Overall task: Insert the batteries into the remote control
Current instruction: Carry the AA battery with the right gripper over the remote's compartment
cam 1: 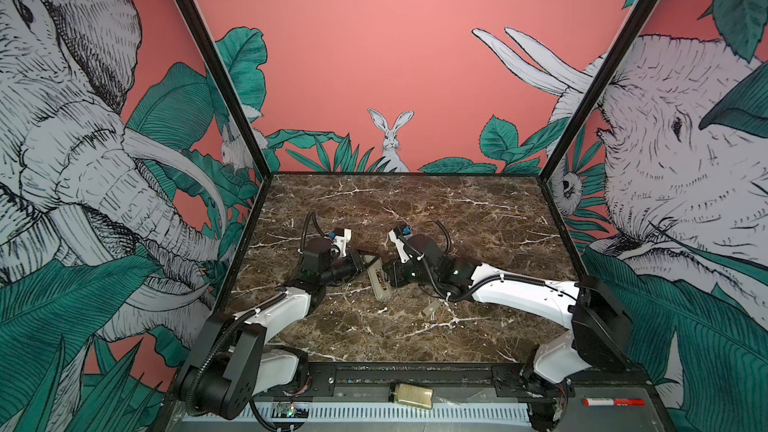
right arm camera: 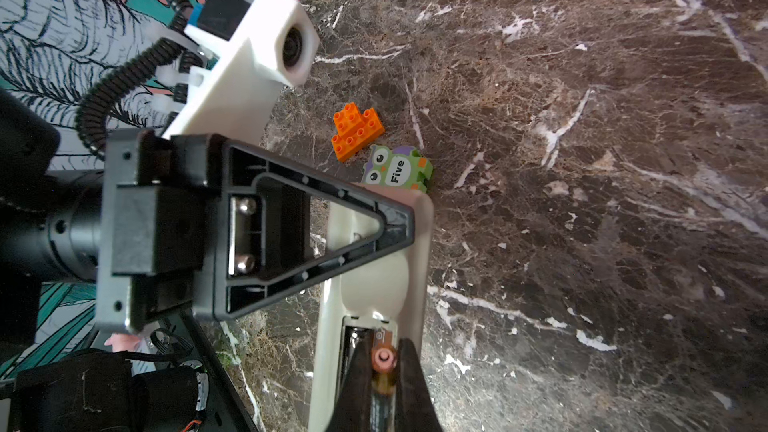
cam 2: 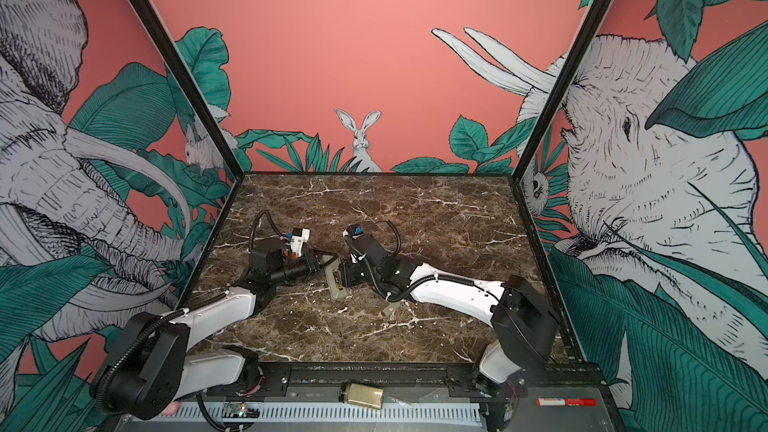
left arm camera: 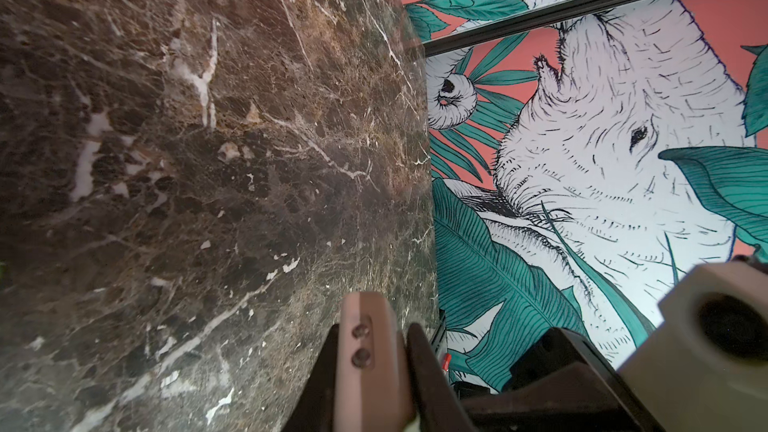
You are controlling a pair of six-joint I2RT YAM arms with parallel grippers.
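Note:
The remote control (cam 1: 379, 282) (cam 2: 337, 280) lies back up on the marble between both arms, its battery recess (right arm camera: 365, 328) uncovered. My left gripper (cam 1: 369, 263) (left arm camera: 374, 340) (right arm camera: 395, 218) is shut on the remote's far end, and a beige edge with two screws shows between its jaws. My right gripper (right arm camera: 383, 361) (cam 1: 387, 278) is shut on a battery (right arm camera: 382, 357), brassy tip forward, over the recess. A second dark battery (right arm camera: 352, 342) seems to lie in the recess beside it.
A beige battery cover (cam 1: 430, 308) (cam 2: 392, 308) lies on the marble near the right arm. An orange brick (right arm camera: 357, 130) and a green owl block (right arm camera: 397, 170) sit just beyond the remote's far end. A jar (cam 1: 411, 396) and a red marker (cam 1: 614, 402) rest on the front rail.

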